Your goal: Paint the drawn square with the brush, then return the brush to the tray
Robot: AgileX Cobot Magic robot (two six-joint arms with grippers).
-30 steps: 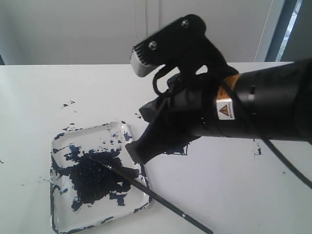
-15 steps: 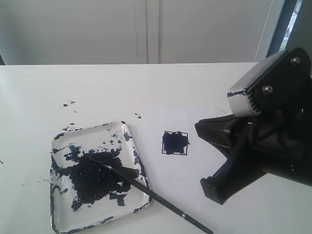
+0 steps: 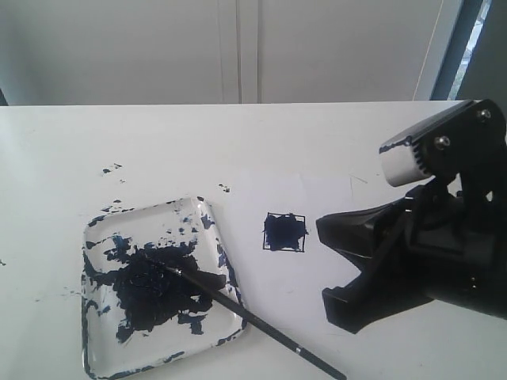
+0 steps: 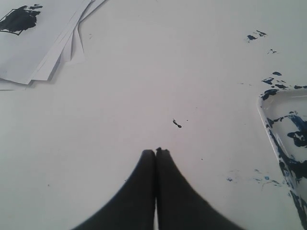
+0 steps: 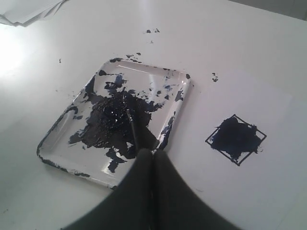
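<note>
The brush (image 3: 245, 314) rests in the tray (image 3: 103, 342), the drawn square (image 3: 284, 232) beside it; left gripper (image 4: 156, 151) and right gripper (image 5: 153, 152) stand apart, each closed on nothing

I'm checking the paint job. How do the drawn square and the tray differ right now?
The drawn square is far smaller than the tray. The square is a flat black outline; the tray is a raised-rim dish. The brush rests bristles-first in the tray, while nothing touches the square. Both are smeared dark blue.
</note>
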